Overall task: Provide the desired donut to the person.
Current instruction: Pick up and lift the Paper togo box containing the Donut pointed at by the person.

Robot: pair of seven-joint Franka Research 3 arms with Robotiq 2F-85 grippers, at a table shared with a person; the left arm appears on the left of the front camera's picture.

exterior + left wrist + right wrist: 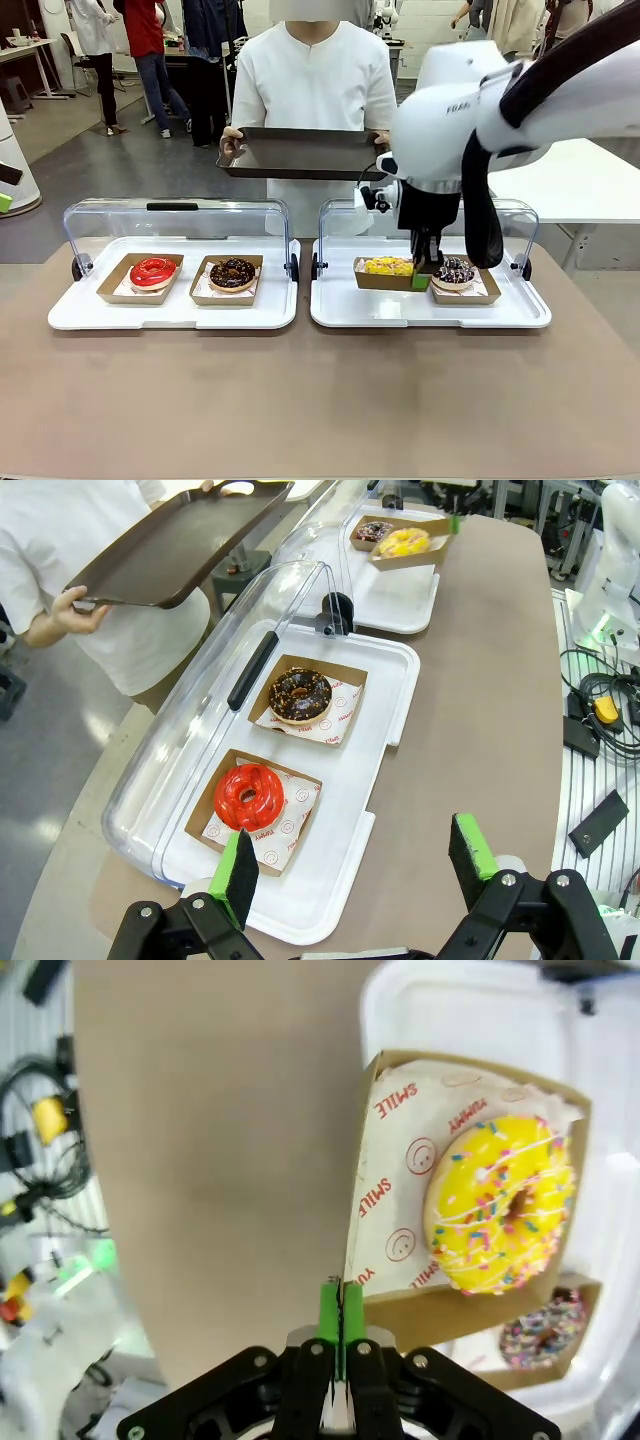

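Observation:
A yellow sprinkled donut (388, 266) (500, 1205) (404, 542) lies in a brown cardboard box (382, 281) over the right white tray (420, 312). My right gripper (424, 275) (340, 1305) is shut on the box's right edge, and the box looks raised and tilted a little. Across the table the person (313, 80) holds out a dark serving tray (300, 152) (180, 540) with both hands. My left gripper (355, 855) hangs open, holding nothing, to the left of the left white tray (330, 900).
The left white tray (170, 312) carries a red donut (153, 271) and a chocolate donut (232, 272), each in a box. A dark sprinkled donut (456, 271) sits beside the yellow one. Clear lids (175, 215) stand open behind both trays. Cables (600, 710) lie beyond the table edge.

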